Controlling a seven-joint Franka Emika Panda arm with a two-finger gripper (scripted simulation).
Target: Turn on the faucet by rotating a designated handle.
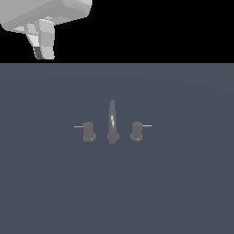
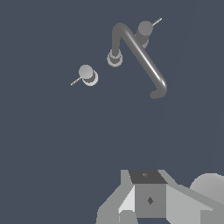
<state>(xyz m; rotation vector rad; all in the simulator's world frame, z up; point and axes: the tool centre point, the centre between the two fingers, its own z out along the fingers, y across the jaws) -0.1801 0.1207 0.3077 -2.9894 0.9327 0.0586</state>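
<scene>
Exterior view shows the faucet point(image 1: 112, 122) standing mid-tabletop point(image 1: 183, 192), its arched spout point(image 1: 112, 119) between two stubby knobs. On the exterior view's left is the handle point(image 1: 88, 131), its thin silver rod pointing leftward; the twin knob point(image 1: 136, 131) mirrors it on the right. High in the far left corner hangs the tool point(image 1: 42, 45), well apart from the set and holding nothing; I cannot tell how wide its jaws stand. That raised position probably suits an approach not yet begun, leaving the whole set in sight. No brand, label or writing is readable anywhere
</scene>
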